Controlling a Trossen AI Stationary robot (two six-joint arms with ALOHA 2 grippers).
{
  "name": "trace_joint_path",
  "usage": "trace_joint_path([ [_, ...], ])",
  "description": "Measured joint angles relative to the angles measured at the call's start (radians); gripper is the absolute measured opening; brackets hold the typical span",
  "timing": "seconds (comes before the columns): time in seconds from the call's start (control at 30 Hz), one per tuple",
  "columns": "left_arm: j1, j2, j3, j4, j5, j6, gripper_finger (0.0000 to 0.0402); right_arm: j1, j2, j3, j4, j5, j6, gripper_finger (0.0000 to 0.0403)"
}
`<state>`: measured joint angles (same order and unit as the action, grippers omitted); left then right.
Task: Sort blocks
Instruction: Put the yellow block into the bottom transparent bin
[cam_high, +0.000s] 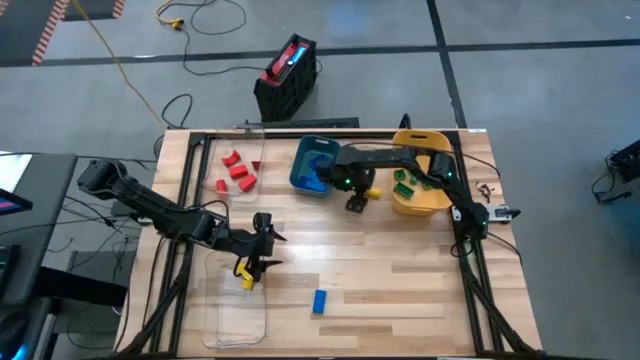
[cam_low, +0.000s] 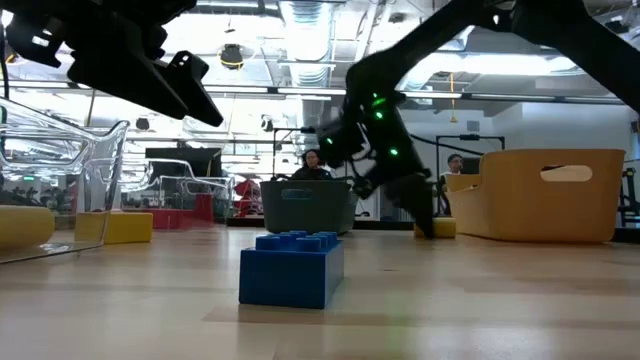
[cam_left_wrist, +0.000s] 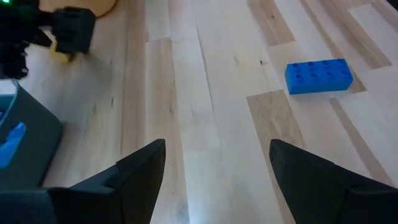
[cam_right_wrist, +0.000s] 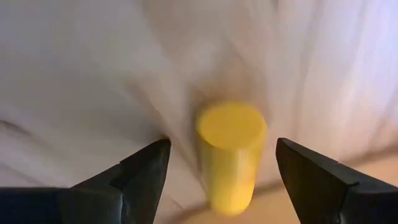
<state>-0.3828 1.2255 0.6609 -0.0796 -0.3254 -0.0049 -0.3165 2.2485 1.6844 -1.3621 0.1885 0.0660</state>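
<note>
My right gripper (cam_high: 356, 203) is open and points down at the table between the teal bin and the yellow bin. In the right wrist view a yellow round block (cam_right_wrist: 230, 158) stands between its fingers (cam_right_wrist: 144, 168) with a gap on each side; the same yellow block (cam_high: 373, 192) shows from above. My left gripper (cam_high: 265, 245) is open and hovers beside the clear tray (cam_high: 232, 318) that holds yellow blocks (cam_high: 243, 273). A blue block (cam_high: 319, 301) lies flat on the table near the front edge. It also shows as the blue block (cam_left_wrist: 318, 76) beyond the left gripper (cam_left_wrist: 217, 149).
A teal bin (cam_high: 312, 165) holds blue blocks. A yellow bin (cam_high: 425, 192) holds green blocks (cam_high: 403, 181). A second clear tray (cam_high: 205, 160) at the far left holds red blocks (cam_high: 237, 171). Bare wood lies between the two grippers and along the table's right front.
</note>
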Motion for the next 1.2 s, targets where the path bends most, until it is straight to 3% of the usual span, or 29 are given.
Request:
trace_joint_path([
  [0.27,-0.007,0.0,0.053,-0.083,-0.003,-0.024,0.028,0.015,0.0,0.004,0.04,-0.008,-0.013,0.031],
  [0.4,-0.013,0.0,0.064,-0.099,-0.003,-0.042,0.028,0.028,-0.001,-0.013,0.06,-0.008,0.001,0.0286],
  [0.5,-0.015,0.0,0.064,-0.107,-0.003,-0.052,0.028,0.045,-0.002,-0.023,0.072,-0.004,-0.002,0.0244],
  [0.77,-0.015,0.0,0.064,-0.109,-0.003,-0.083,0.028,0.095,-0.002,-0.024,0.056,0.006,-0.026,0.009],
  [0.9,-0.015,0.0,0.064,-0.11,-0.003,-0.107,0.028,0.125,-0.043,-0.027,0.092,-0.01,-0.039,0.0088],
  [1.2,-0.015,0.0,0.033,-0.049,-0.07,-0.134,0.028,0.202,-0.289,-0.028,0.334,-0.066,-0.068,0.0088],
])
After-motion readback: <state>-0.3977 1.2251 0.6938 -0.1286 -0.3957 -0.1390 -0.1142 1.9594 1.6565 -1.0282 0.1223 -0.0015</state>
